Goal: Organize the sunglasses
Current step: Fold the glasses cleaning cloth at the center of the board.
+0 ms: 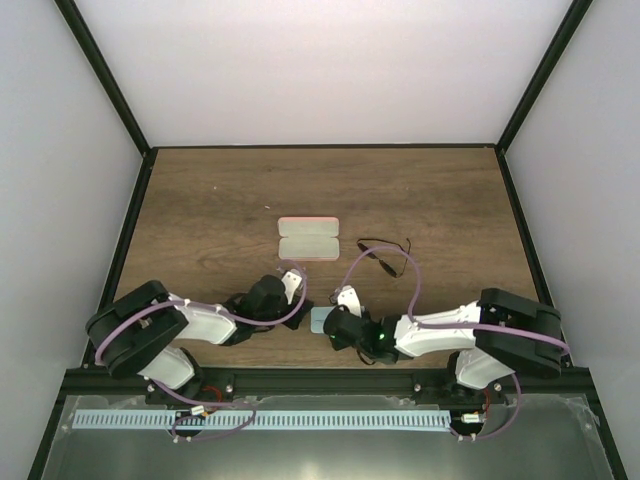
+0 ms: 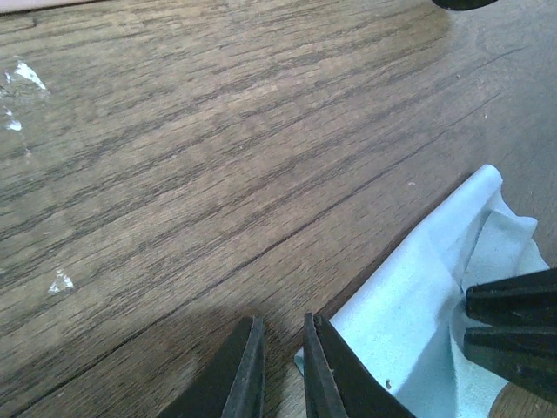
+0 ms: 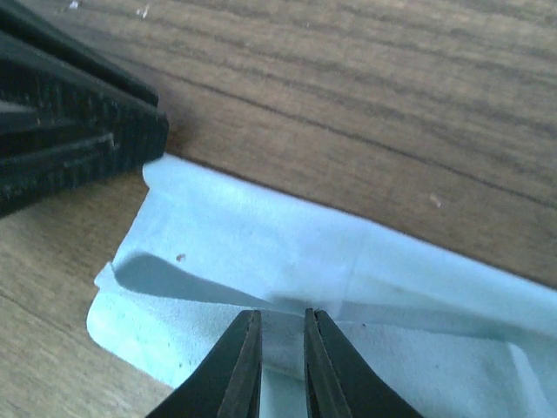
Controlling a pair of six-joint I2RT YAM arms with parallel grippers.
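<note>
- Sunglasses (image 1: 385,255), thin dark wire frame with dark lenses: where?
- On the brown wood tabletop (image 1: 200,220), right of centre, just right of the pink rounded-rectangle hard case (image 1: 308,238). Well apart from both claws.
- Claws?
- Both low at the near edge, on either side of the light blue square cloth (image 1: 320,320). The right claw (image 3: 283,315) is narrow, pinching a raised fold of the cloth. The left claw (image 2: 283,324) is down to a narrow slit with its tips at the cloth's left edge. Can't tell if it grips.
- Case?
- Flat, on the far side of the cloth.
</note>
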